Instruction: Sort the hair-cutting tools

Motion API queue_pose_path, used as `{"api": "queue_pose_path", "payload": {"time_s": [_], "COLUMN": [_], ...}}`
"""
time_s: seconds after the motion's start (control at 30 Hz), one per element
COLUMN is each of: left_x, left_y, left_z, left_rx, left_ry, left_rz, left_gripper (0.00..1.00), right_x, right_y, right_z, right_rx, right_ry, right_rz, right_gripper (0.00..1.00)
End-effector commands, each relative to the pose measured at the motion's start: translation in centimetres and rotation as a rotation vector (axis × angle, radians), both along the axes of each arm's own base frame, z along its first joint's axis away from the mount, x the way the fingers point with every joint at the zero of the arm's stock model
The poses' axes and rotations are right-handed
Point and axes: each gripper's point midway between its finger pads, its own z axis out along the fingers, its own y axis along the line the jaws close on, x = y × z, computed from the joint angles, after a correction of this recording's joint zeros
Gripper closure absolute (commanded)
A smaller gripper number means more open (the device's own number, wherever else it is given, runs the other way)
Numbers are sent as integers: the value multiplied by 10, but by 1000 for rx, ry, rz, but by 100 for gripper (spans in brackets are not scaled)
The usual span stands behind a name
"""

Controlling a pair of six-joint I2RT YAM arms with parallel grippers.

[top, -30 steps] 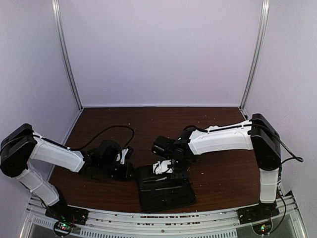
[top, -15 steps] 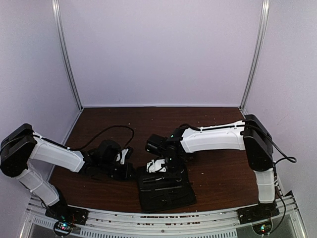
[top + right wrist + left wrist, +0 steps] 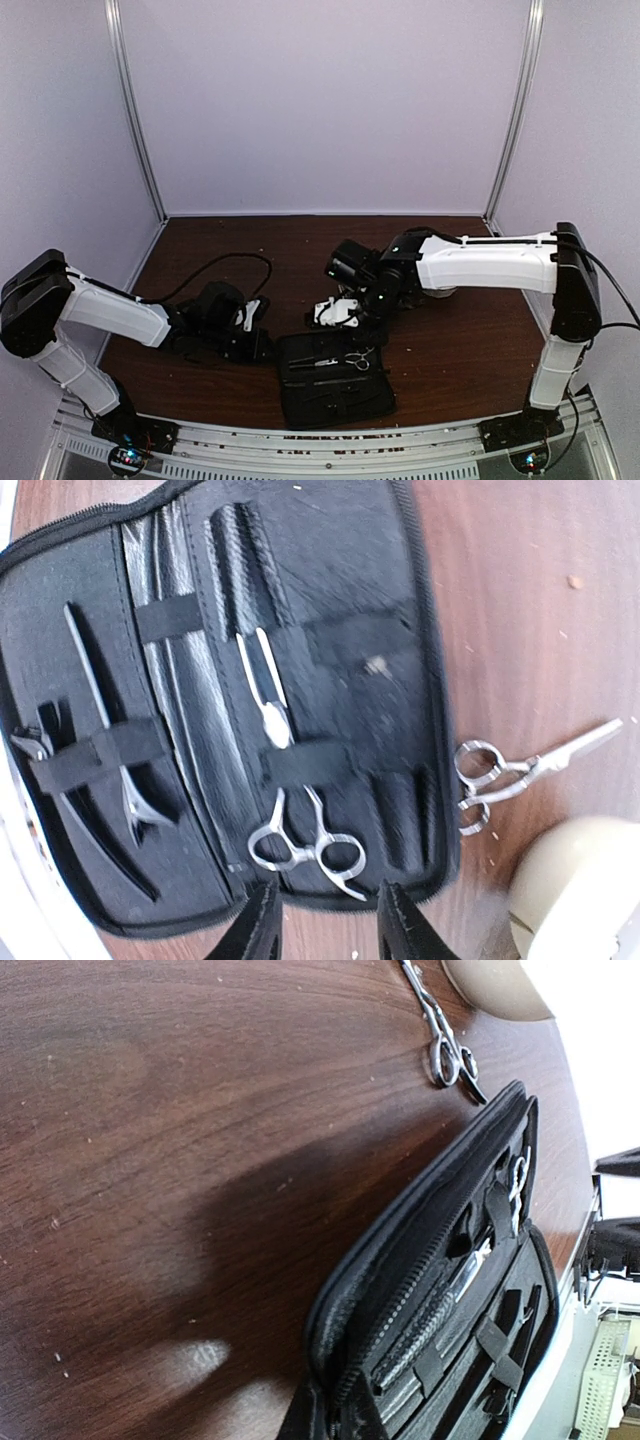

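Just beyond right gripper (image 3: 325,927) | scissors (image 3: 305,846) in case (image 3: 380,600) | jaws apart

Dark wood worktop (image 3: 300,240). Lying on it: open black zip case (image 3: 360,570) near front edge; silver scissors (image 3: 535,768) just beside case; cream bowl (image 3: 580,890) near scissors.

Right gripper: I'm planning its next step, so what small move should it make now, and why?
Probably swing the right gripper across over the loose scissors on the table and lower. Its jaws stand open and empty, the strapped scissors already sit in the case, and the loose pair lies outside beside it.
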Motion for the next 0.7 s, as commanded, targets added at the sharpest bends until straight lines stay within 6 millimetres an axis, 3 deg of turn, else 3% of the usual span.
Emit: {"api": "queue_pose_path", "payload": {"time_s": [0.0,0.27,0.67], "left_x": [-2,-2,0], "left_y": [-7,-7,-10], "left_z": [9,10,11], "left_rx": [-17,-16,-23], "left_ry": [-25,-27,-29], "left_rz": [-50,-50,-52], "left_gripper": [100,100,100], "right_x": [3,11,1], "right_y": [-16,-32,-2], "right_z": [-9,-41,-72], "right_rx": [-6,-85,-108], "right_ry": [0,-49,-34], "right_rz": [-9,-12,16], "right_gripper": [66,72,85]}}
